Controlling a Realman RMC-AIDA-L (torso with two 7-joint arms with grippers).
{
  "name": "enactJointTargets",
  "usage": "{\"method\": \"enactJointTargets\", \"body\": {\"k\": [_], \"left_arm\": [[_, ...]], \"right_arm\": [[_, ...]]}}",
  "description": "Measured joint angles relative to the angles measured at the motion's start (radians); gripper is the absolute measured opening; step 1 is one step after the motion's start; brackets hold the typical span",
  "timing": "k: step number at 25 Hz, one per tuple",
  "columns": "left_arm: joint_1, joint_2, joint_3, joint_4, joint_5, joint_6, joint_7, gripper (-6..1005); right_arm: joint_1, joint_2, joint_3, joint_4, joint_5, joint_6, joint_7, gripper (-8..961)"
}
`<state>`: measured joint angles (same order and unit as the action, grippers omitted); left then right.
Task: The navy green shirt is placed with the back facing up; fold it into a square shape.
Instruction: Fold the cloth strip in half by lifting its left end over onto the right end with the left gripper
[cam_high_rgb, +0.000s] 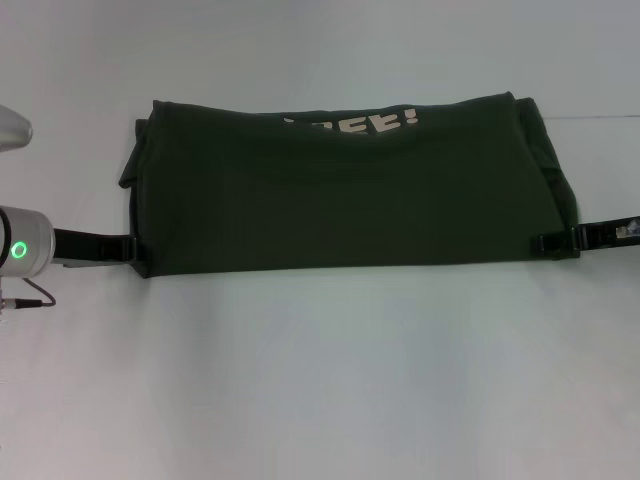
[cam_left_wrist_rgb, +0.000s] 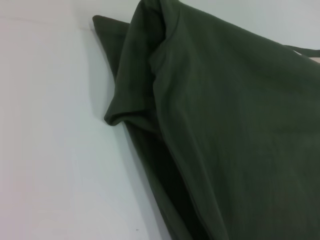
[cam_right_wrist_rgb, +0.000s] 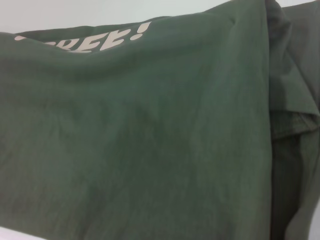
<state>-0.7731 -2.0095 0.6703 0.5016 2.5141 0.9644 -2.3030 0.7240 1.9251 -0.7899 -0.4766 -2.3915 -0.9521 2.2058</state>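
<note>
Shirt first: the navy green shirt (cam_high_rgb: 340, 205) lies across the far half of the white counter (cam_high_rgb: 330, 380) as a wide, low band, folded once lengthwise so that a strip of its front shows along the far edge, with the cream lettering (cam_high_rgb: 352, 124) upside down in the head view. A sleeve bunches out at each short end; the left wrist view shows one (cam_left_wrist_rgb: 132, 102) curling over the cloth beneath it.

The left claw (cam_high_rgb: 133, 247) sits at the shirt's near left corner and the right claw (cam_high_rgb: 545, 243) at the near right corner, each touching the near hem. Whether either is clenched on the cloth or released I cannot tell, as the fingers are too dark and small against the fabric.

By my reading the lengthwise fold is the step in hand, and the band is far too wide to count as a square. The next move calls for tucking the sleeves in and bringing one short end over towards the other, with edges kept aligned and the cloth flat.
</note>
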Motion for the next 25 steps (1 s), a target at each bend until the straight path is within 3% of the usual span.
{"method": "enactJointTargets", "body": {"k": [8,17,22,25], "left_arm": [[0.000,0.000,0.000,0.000,0.000,0.000,0.001,28],[0.000,0.000,0.000,0.000,0.000,0.001,0.001,29],[0.000,0.000,0.000,0.000,0.000,0.001,0.001,29],[0.000,0.000,0.000,0.000,0.000,0.000,0.001,29]], "right_arm": [[0.000,0.000,0.000,-0.001,0.000,0.001,0.000,482],[-0.005,0.000,0.006,-0.009,0.000,0.001,0.000,399],[-0.006,0.000,0.006,-0.010,0.000,0.005,0.000,236],[-0.006,0.000,0.007,-0.010,0.000,0.008,0.000,234]]}}
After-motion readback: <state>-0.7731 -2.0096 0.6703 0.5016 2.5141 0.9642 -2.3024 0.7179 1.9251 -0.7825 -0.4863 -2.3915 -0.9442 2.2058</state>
